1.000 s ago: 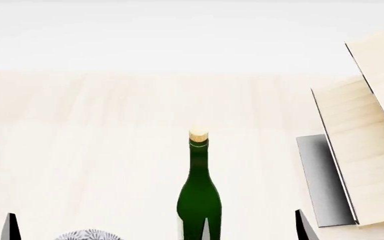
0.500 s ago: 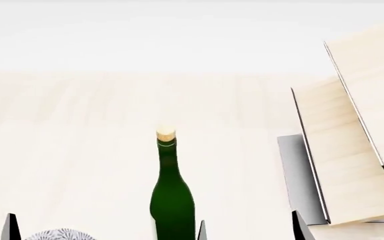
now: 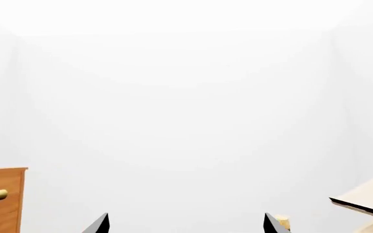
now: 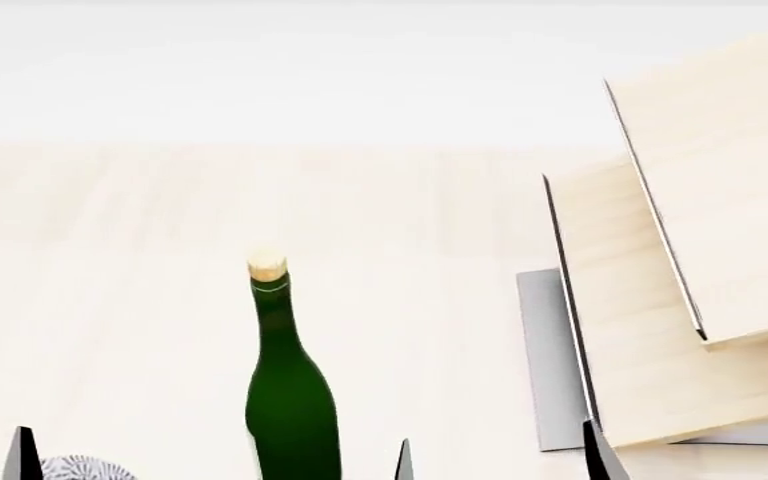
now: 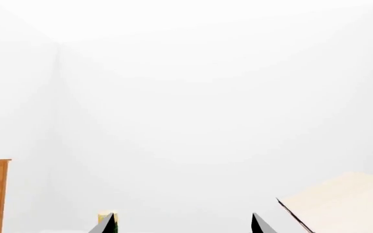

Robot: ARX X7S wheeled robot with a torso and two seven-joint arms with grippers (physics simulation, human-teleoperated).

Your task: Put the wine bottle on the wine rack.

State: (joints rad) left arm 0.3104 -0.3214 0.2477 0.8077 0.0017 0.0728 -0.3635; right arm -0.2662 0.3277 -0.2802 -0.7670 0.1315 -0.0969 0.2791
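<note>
Standing upright on the pale wooden table [image 4: 117,300], the wine bottle [image 4: 287,400] shows its tan cork, long neck and dark green shoulders in the head view, while its lower body runs off the picture's edge. The wine rack [image 4: 651,300] sits on the same table, well apart from the bottle on the side of the robot's right arm: two tilted light boards with thin dark edges over a grey metal base. Nothing touches the bottle.

Just beside the bottle, on its far side from the rack, a grey patterned rounded thing [image 4: 77,468] peeks in; what it is cannot be told.

Both the left gripper [image 3: 186,224] and the right gripper [image 5: 183,224] show two dark fingertips spread wide apart, with nothing between them. A brown cabinet [image 3: 2,200] with a brass handle stands far off, beyond the bottle from the rack.
</note>
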